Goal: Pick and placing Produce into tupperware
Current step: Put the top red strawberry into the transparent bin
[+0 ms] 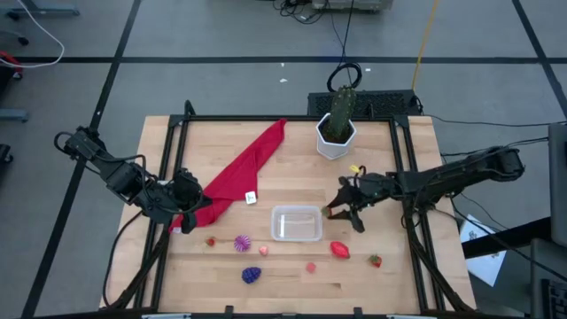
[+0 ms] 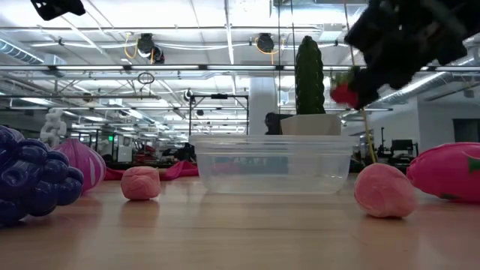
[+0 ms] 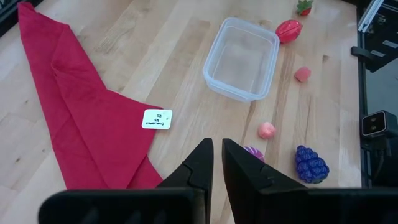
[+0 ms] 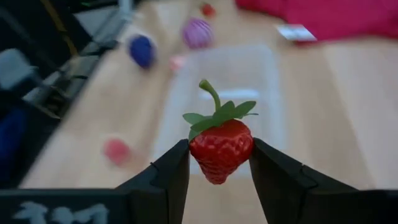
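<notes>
The clear tupperware point(image 1: 296, 223) stands empty on the wooden table, also seen in the low view point(image 2: 274, 163). Around its near side lie small toys: purple grapes point(image 1: 252, 275), a striped purple piece point(image 1: 242, 243), pink balls point(image 1: 262, 250) point(image 1: 311, 266), a red fruit point(image 1: 339, 250) and a small strawberry point(image 1: 376, 260). My right gripper point(image 1: 339, 208) hovers just right of the container, shut on a red strawberry point(image 4: 221, 149). My left gripper point(image 3: 217, 165) is shut with nothing in it, over the near end of the red cloth point(image 1: 239, 173). My right gripper pinches the strawberry's red body point(image 4: 205, 154) between its two fingers, one on each side. The fingers point(image 4: 168, 171) slant down from the table's right side. The fruit is lifted clear of the table, its green leaves and stem point(image 4: 211, 99) free above the fingers.
A white hexagonal pot with a green cactus point(image 1: 337, 128) stands behind the container near the far edge. The long red cloth with a white tag point(image 3: 157, 118) lies diagonally on the left half. Black frame rails point(image 1: 164, 177) border the table's sides.
</notes>
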Action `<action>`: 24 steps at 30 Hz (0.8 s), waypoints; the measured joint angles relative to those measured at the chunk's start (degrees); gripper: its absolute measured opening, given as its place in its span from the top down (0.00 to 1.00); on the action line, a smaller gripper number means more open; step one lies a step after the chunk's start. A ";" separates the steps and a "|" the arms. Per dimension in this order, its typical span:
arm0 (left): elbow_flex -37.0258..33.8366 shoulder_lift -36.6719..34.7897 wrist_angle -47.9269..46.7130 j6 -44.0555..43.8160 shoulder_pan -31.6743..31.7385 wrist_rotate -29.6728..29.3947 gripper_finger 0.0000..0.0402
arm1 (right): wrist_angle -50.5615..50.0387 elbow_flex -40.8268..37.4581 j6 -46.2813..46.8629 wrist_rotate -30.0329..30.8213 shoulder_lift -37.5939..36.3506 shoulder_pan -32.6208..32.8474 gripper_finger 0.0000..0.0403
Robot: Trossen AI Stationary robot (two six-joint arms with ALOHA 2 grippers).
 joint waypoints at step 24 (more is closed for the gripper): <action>0.00 0.00 -0.79 0.39 0.00 0.47 0.91 | -36.78 41.36 2.12 16.46 28.75 9.41 0.63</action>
